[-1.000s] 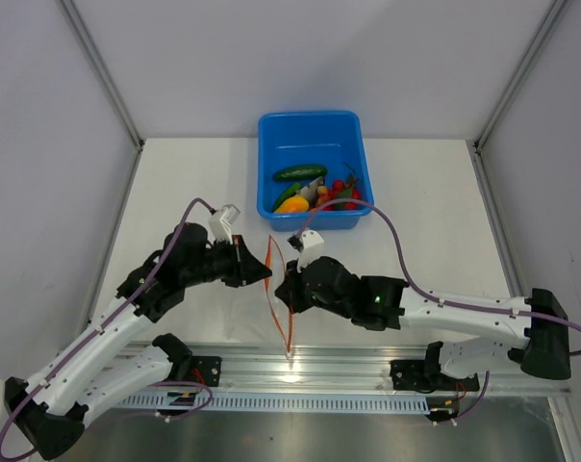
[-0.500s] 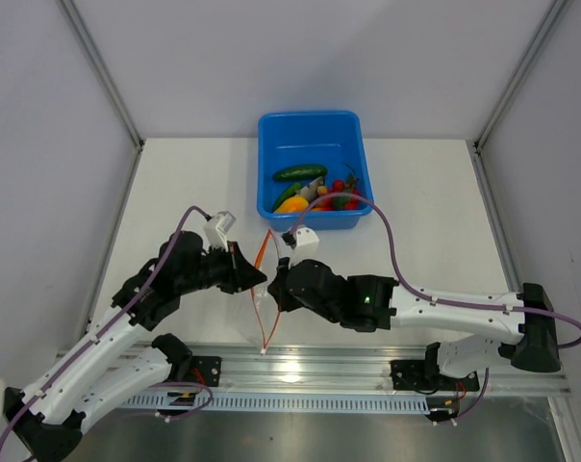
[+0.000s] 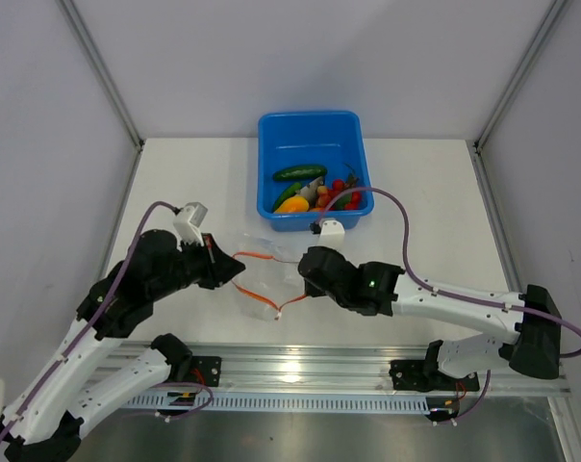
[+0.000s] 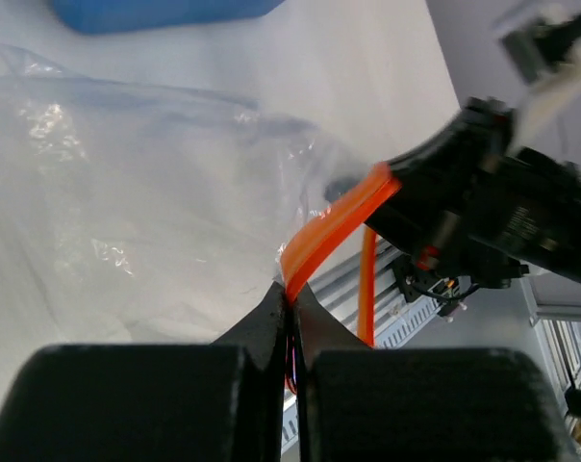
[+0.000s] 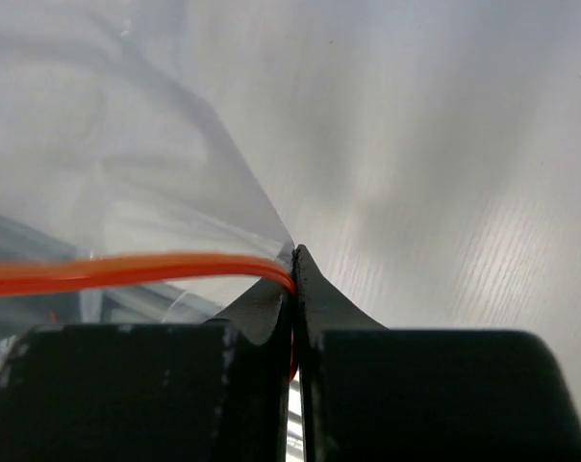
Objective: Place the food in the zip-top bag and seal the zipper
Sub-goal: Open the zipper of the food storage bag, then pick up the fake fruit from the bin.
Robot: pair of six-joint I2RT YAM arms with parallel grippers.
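The clear zip-top bag [image 3: 262, 274] hangs between my two grippers above the table, its mouth pulled open. Its orange-red zipper [image 3: 255, 256] runs in two strands between them. My left gripper [image 3: 229, 270] is shut on the zipper's left end, which shows in the left wrist view [image 4: 324, 236]. My right gripper [image 3: 305, 274] is shut on the zipper's right end, seen in the right wrist view [image 5: 165, 267]. The food stays in the blue tub: a green cucumber [image 3: 299, 173], a yellow-orange fruit [image 3: 292, 204], red tomatoes [image 3: 342, 191].
The blue tub [image 3: 310, 130] stands at the back middle of the white table. Grey walls close the left, right and back sides. An aluminium rail [image 3: 300, 366] runs along the near edge by the arm bases.
Both grippers have drawn apart, the left one leftward and the right one rightward. The bag's mouth has widened from a narrow upright loop into a wider open loop.
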